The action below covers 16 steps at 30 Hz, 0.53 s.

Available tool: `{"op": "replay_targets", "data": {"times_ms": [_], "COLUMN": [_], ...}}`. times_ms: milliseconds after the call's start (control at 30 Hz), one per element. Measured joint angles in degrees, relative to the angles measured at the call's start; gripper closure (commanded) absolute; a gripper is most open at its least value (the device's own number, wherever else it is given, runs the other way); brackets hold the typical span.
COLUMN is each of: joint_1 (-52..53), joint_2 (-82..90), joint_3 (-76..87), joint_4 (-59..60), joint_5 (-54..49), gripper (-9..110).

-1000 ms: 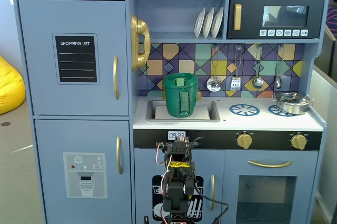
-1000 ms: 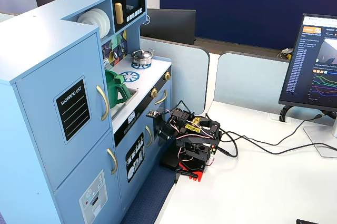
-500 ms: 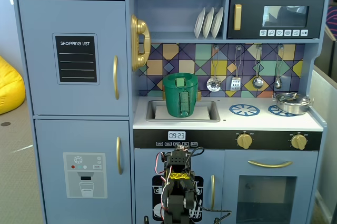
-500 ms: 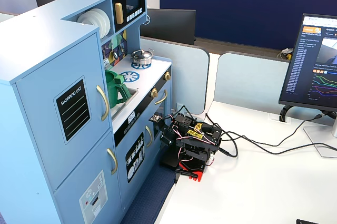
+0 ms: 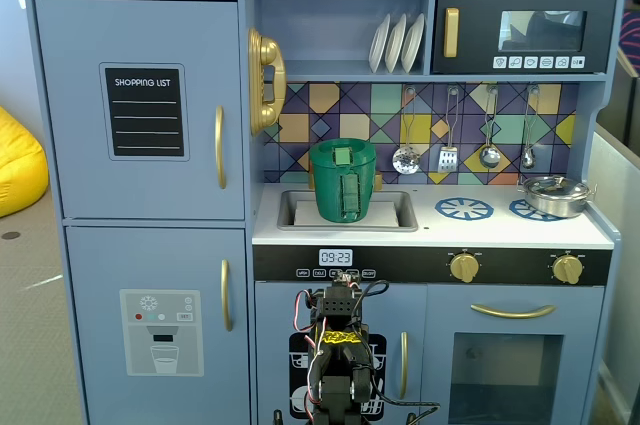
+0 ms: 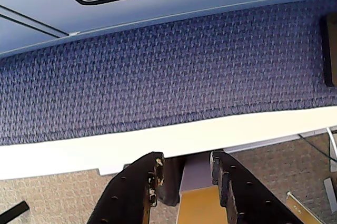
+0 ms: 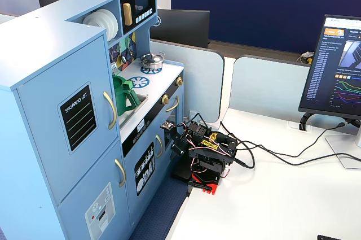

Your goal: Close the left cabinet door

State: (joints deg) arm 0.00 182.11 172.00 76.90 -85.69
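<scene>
The left cabinet door (image 5: 140,45) is pale blue with a black "SHOPPING LIST" panel (image 5: 146,111) and a curved gold handle (image 5: 219,147). It lies flush with the cabinet front in both fixed views; it also shows in a fixed view (image 7: 51,101). My arm (image 7: 203,152) sits folded low on the white table in front of the kitchen's lower doors, far below and to the right of that door. In the wrist view my gripper (image 6: 185,162) points down at the table edge, jaws apart and empty.
A blue door with a printed dispenser panel (image 5: 160,330) is below the left door. A green pot (image 5: 343,180) stands in the sink and a gold phone (image 5: 265,80) hangs beside the door. Cables (image 7: 271,152) and a monitor (image 7: 335,70) are on the white table (image 7: 282,206).
</scene>
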Motion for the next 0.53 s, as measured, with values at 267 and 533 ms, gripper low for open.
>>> {"op": "replay_targets", "data": {"times_ms": [267, 533], "joint_1": [0.35, 0.35], "joint_2": [0.00, 0.00], "joint_3": [0.00, 0.00], "joint_4": [0.00, 0.00], "joint_5": [-0.70, -0.70], "gripper": [101, 100]}}
